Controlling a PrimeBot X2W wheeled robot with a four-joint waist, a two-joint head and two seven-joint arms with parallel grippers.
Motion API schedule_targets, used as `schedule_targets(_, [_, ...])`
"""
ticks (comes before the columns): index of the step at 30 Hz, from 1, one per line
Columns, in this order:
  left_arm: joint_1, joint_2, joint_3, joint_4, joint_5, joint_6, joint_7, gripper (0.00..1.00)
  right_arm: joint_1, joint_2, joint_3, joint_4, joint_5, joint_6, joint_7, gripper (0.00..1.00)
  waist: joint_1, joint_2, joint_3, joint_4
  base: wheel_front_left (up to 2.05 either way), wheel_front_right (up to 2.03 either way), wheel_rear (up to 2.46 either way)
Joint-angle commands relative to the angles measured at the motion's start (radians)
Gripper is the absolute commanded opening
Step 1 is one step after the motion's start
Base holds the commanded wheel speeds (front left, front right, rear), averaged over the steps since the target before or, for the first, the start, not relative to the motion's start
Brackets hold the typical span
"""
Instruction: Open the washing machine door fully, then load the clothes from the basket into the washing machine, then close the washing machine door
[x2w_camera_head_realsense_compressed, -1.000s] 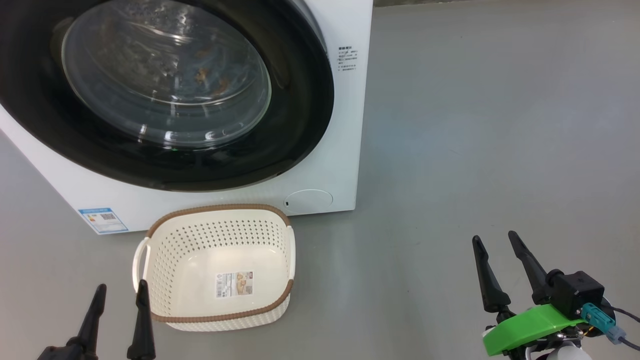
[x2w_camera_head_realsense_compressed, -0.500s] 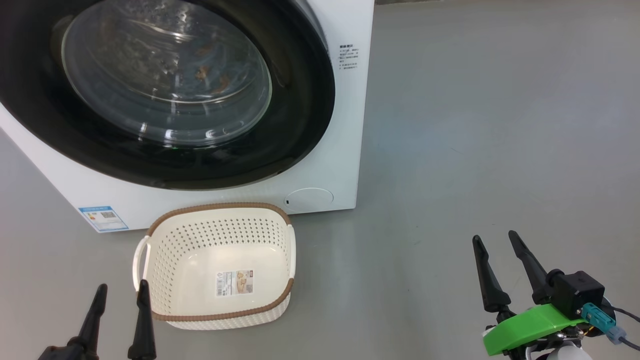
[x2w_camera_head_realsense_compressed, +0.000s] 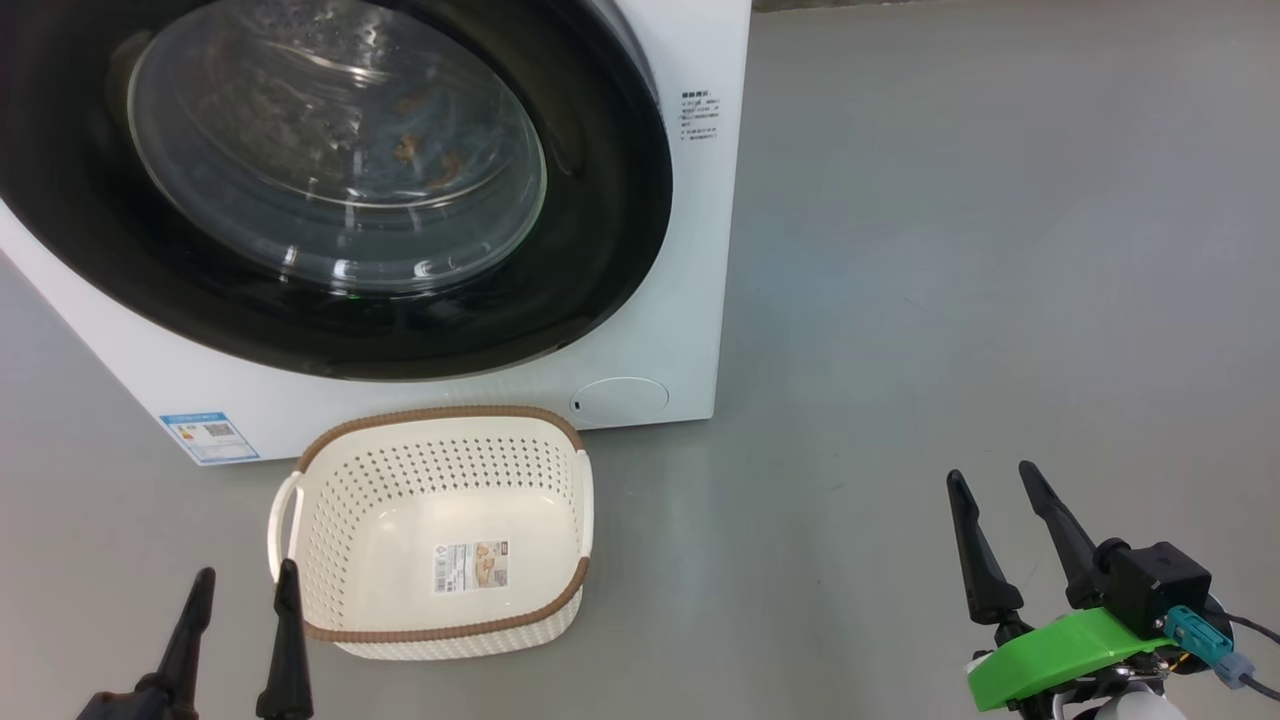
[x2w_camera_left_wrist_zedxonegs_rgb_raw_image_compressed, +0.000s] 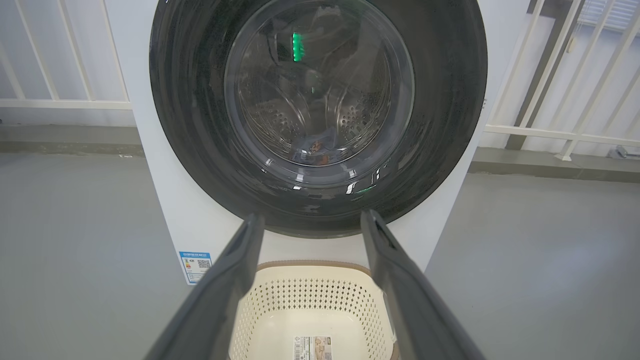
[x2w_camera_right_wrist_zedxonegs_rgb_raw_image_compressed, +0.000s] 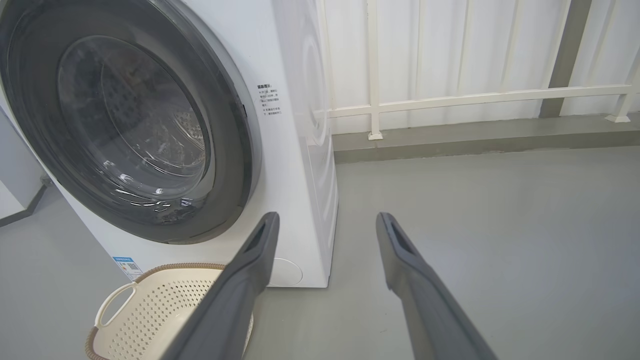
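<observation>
The white washing machine (x2w_camera_head_realsense_compressed: 690, 250) stands at the upper left, its round black door (x2w_camera_head_realsense_compressed: 600, 240) shut flat against the front. Through the glass window the clothes (x2w_camera_head_realsense_compressed: 425, 165) show as blue fabric with orange-brown spots low in the drum, also the clothes (x2w_camera_left_wrist_zedxonegs_rgb_raw_image_compressed: 316, 146) in the left wrist view. The cream basket (x2w_camera_head_realsense_compressed: 330, 520) sits on the floor in front of the machine with only its label sticker inside. My left gripper (x2w_camera_head_realsense_compressed: 243, 585) is open just left of the basket. My right gripper (x2w_camera_head_realsense_compressed: 994, 478) is open, far to the right over bare floor.
Grey floor (x2w_camera_head_realsense_compressed: 950, 250) stretches to the right of the machine. A white railing (x2w_camera_right_wrist_zedxonegs_rgb_raw_image_compressed: 450, 97) and a low kerb run behind it. A blue energy sticker (x2w_camera_head_realsense_compressed: 210, 437) and a round flap (x2w_camera_head_realsense_compressed: 620, 398) sit low on the machine's front.
The whole head view has shifted slightly, so the camera moved a little. Both grippers and the basket hold their places.
</observation>
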Motion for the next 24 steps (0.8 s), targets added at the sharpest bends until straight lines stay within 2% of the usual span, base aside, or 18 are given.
schedule_targets(1, [-0.011, 0.007, 0.028, -0.024, 0.0, -0.003, -0.008, 1.0, 0.002, 0.002, 0.024, -0.026, -0.01, -0.003, -0.005, 1.0, 0.0, 0.0, 0.0, 0.001, 0.0, 0.0, 0.0])
schedule_targets(9, [-0.01, 0.009, 0.013, -0.024, -0.014, -0.003, -0.008, 1.0, 0.005, 0.002, 0.023, -0.023, -0.008, -0.003, -0.005, 1.0, 0.0, 0.0, -0.009, 0.002, 0.0, 0.0, 0.0])
schedule_targets(10, [0.0, -0.001, -0.019, 0.002, -0.013, 0.0, 0.0, 0.0, 0.004, 0.0, -0.001, 0.004, 0.0, 0.0, 0.0, 0.0, 0.0, 0.0, -0.009, 0.002, 0.0, 0.0, 0.0])
schedule_targets(16, [0.0, -0.016, -0.025, 0.033, -0.047, 0.0, 0.012, 0.0, 0.013, 0.002, -0.004, 0.042, 0.035, 0.0, 0.012, 0.0, 0.0003, 0.0, -0.01, 0.002, 0.0, 0.0, 0.0])
schedule_targets(20, [-0.004, -0.013, -0.023, 0.035, -0.093, 0.0, 0.023, 0.0, 0.014, 0.002, -0.006, 0.04, 0.082, 0.0, 0.024, 0.0, 0.0023, 0.0, -0.014, 0.0, 0.0, 0.0, 0.0])
schedule_targets(24, [-0.009, -0.012, -0.022, 0.039, -0.139, 0.0, 0.033, 0.0, 0.014, 0.002, -0.007, 0.04, 0.127, 0.0, 0.035, 0.0, 0.0002, 0.0, -0.013, -0.001, 0.0, 0.0, 0.0])
